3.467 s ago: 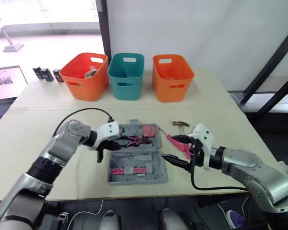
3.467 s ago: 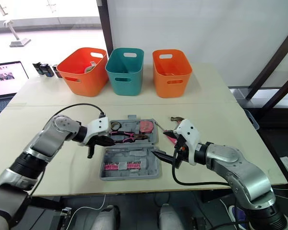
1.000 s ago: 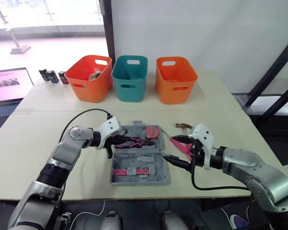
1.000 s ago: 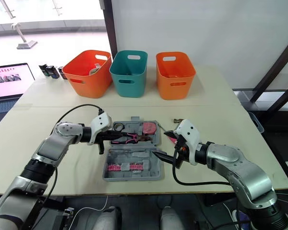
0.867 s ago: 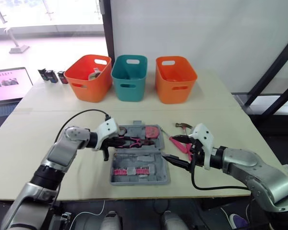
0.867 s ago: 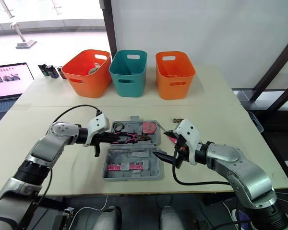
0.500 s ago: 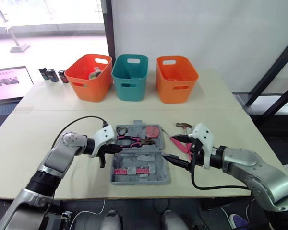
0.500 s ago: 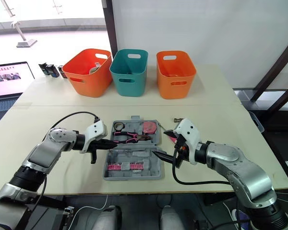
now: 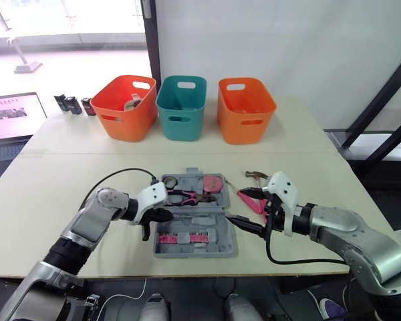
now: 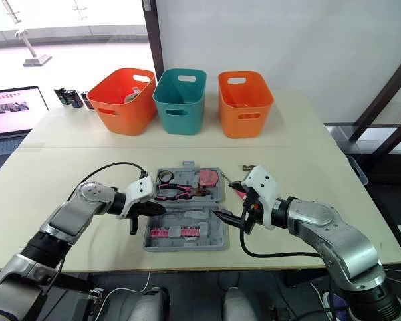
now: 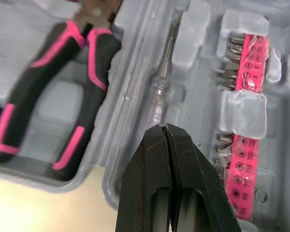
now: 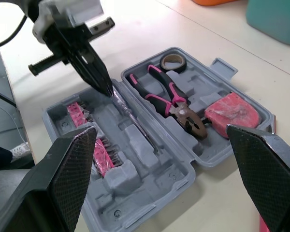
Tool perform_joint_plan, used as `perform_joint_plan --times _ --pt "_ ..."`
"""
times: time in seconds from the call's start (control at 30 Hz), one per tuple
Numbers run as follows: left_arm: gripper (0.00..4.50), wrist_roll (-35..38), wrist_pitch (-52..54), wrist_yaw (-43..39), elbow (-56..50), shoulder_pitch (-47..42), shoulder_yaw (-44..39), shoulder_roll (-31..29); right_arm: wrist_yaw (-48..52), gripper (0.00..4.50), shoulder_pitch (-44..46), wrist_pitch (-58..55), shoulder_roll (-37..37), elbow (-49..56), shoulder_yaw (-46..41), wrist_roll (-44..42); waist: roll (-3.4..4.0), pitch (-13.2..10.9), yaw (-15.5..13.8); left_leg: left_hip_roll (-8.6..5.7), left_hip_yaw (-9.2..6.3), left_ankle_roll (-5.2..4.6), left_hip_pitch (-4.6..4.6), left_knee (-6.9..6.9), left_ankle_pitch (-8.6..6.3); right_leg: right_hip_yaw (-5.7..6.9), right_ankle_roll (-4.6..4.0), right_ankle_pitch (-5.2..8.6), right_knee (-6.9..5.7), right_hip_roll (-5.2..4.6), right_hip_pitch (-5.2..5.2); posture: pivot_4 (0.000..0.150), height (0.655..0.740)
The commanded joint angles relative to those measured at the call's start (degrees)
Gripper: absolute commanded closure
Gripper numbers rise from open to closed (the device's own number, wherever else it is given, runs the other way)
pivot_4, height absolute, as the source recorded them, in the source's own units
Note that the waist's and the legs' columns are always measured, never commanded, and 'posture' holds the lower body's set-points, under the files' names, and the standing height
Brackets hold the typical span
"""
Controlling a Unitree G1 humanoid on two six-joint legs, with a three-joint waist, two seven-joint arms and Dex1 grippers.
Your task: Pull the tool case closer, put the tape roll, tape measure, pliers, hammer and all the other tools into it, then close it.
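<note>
Just right of the open grey plastic tool case (image 9: 202, 221): steel-headed hammer (image 9: 255, 175), handle seemingly running nearward, beside wide-spread, empty right gripper (image 9: 236, 206). Left gripper (image 11: 163, 128) pinched together, empty, over the case.

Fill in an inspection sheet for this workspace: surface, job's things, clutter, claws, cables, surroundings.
Surface: cream table, tool case open on it.
Job's things: tape roll, pliers, tape measure, screwdriver, bit strips in the case; hammer, pink-handled tool on the table right of it.
Clutter: two orange bins, one teal bin at the back; small dark items left of them.
Claws: left claw shut, tips at the screwdriver; right claw open beside the case.
Cables: black cable at each wrist.
Surroundings: laptop at left, white wall, dark struts at right.
</note>
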State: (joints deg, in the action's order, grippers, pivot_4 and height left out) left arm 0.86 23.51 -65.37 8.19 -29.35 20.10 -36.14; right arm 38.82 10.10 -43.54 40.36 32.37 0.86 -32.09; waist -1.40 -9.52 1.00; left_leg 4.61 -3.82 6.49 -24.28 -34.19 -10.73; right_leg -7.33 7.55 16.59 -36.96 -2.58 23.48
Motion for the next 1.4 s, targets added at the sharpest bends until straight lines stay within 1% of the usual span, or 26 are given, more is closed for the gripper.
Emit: perform_joint_plan --times 0.03,0.23,0.3,0.47,0.73,0.87,1.2,1.4 --pt "4.46 -3.0 0.6 0.8 1.6 -2.6 2.0 0.3 -0.2 0.0 0.6 0.4 -0.2 1.3 -0.6 -0.1 -0.01 0.0 0.1 0.0 0.0 0.0 0.0 -0.02 0.0 0.0 -0.01 0.0 0.0 0.0 0.0 0.15 0.74" --pt "4.46 -3.8 0.3 0.9 3.8 -4.8 4.0 3.0 -0.7 0.0 0.2 0.2 -0.3 1.9 -0.7 -0.3 0.0 0.0 -0.2 0.0 0.0 -0.01 0.01 -0.08 0.01 0.0 -0.03 -0.02 -0.03 -0.01 -0.05 0.15 0.74" --pt "4.46 -3.0 0.8 0.3 3.2 -5.1 3.6 3.7 -0.8 0.0 -0.1 0.1 -0.3 2.2 -0.9 -0.5 0.0 0.0 -0.1 -0.01 0.0 -0.01 0.0 -0.09 0.01 0.0 -0.03 -0.02 -0.02 -0.01 -0.05 0.15 0.74" --pt "4.46 0.0 3.4 -1.9 -1.3 -5.4 1.0 2.4 -0.8 0.0 -0.9 0.2 0.0 2.5 -1.3 -0.7 -0.01 0.0 0.1 0.0 -0.02 -0.01 -0.04 -0.05 0.01 0.0 -0.01 -0.01 -0.04 0.01 0.0 0.15 0.74" --pt "4.46 -2.3 1.4 -0.7 1.3 -7.8 1.8 1.0 -0.8 0.0 -0.7 0.6 -0.3 2.0 -0.9 -0.4 -0.03 0.0 0.1 0.0 -0.03 -0.01 -0.05 -0.03 0.01 0.0 0.01 0.0 -0.04 0.02 0.02 0.15 0.74" --pt "4.46 -2.6 1.4 -0.8 1.9 -8.2 2.1 1.8 -0.8 0.0 -0.6 0.6 -0.4 1.9 -0.7 -0.4 -0.03 0.0 0.1 0.0 -0.03 -0.01 -0.06 -0.03 0.0 0.0 0.01 0.0 -0.03 0.02 0.02 0.15 0.74" --pt "4.46 -7.4 -3.3 -1.0 9.5 -9.8 6.9 4.5 -2.0 0.0 -1.9 0.1 -0.6 3.1 -1.2 -0.7 -0.01 0.0 0.0 -0.01 -0.04 -0.01 -0.03 -0.05 0.01 0.0 0.01 0.0 -0.05 0.02 -0.02 0.15 0.74" --pt "4.46 -8.4 -4.5 -1.5 10.6 -10.3 7.7 6.1 -2.7 0.0 -2.5 0.0 -0.6 3.4 -1.3 -0.6 -0.01 0.0 -0.1 -0.01 -0.04 -0.01 -0.01 -0.1 0.01 0.0 -0.01 -0.01 -0.05 0.02 -0.07 0.15 0.74"
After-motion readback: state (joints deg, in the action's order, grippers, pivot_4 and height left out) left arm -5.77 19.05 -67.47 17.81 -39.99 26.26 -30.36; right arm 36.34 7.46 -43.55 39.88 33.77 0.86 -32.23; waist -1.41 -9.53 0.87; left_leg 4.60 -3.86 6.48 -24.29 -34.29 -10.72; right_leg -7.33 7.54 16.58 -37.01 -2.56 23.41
